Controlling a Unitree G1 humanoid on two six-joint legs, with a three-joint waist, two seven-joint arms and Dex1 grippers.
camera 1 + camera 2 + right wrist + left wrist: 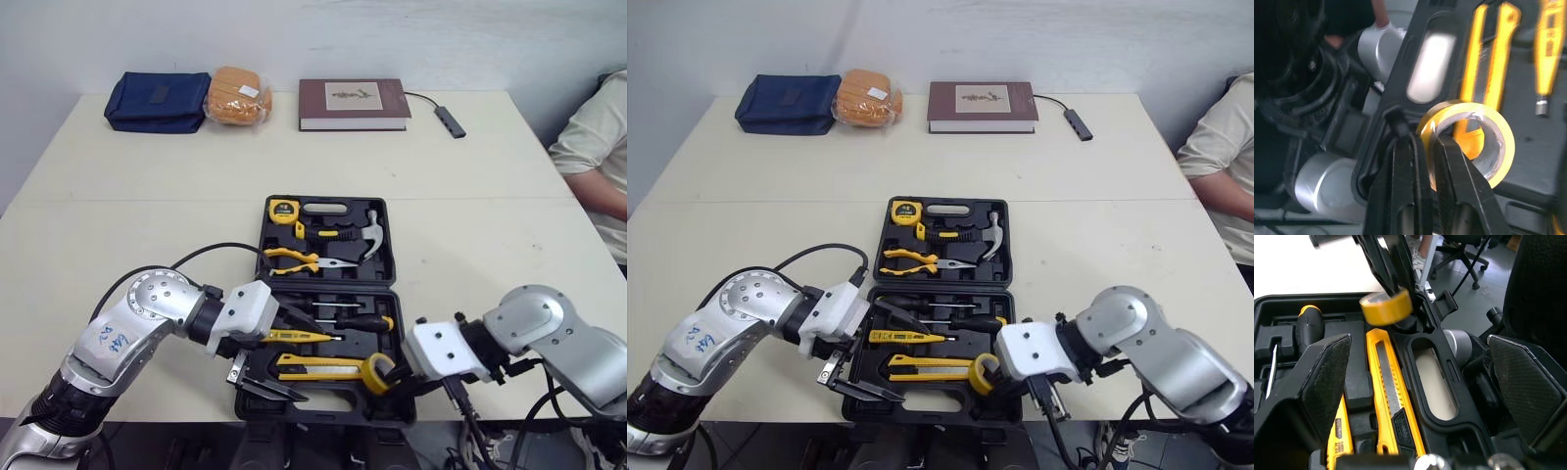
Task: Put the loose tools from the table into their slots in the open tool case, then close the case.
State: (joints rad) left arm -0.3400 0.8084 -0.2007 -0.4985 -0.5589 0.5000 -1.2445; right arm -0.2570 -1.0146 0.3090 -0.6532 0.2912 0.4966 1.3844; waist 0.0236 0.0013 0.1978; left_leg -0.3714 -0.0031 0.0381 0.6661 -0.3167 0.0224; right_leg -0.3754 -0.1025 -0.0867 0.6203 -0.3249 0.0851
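The black tool case (388, 257) lies open near the table's front edge. Its far half holds a tape measure (284, 210), pliers (294, 259) and a hammer (370, 235). The near half holds screwdrivers, a yellow tester (294, 336) and a yellow utility knife (318, 367). My right gripper (395, 380) is shut on a yellow tape roll (1498, 147), pinching its wall just over the near half's front right corner. My left gripper (309, 362) stands open over the near half's front left, one finger above the tester and the other at the front rim (1430, 382).
At the table's back lie a blue pouch (157, 101), a bagged bun (236, 96), a maroon book (354, 104) and a small hub with its cable (450, 121). A person's sleeve and arm (593, 147) show at the right edge.
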